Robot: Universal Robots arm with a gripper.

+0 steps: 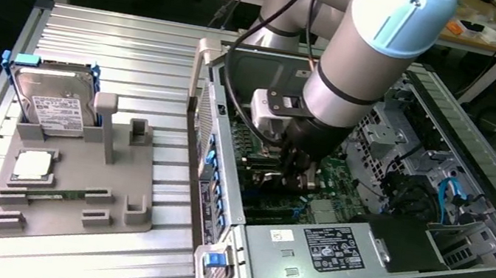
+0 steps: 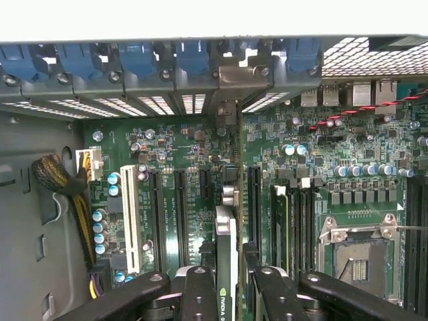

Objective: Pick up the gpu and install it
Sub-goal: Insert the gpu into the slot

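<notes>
The claw (image 2: 228, 277) pinches the gpu (image 2: 225, 234) by its upper edge, one finger on each face. The card stands on edge inside the open computer case (image 1: 235, 208), over a long slot of the motherboard (image 2: 167, 154). Its silver bracket (image 2: 231, 81) is at the rear wall, under the blue clips (image 2: 137, 57). Whether the edge is already in the slot, I cannot tell. To do this step well, I judge the card must be kept upright, in line with the slot, and pressed straight and evenly. Beside the case, the desk (image 1: 95, 33) carries a hard drive (image 1: 54, 104).
</notes>
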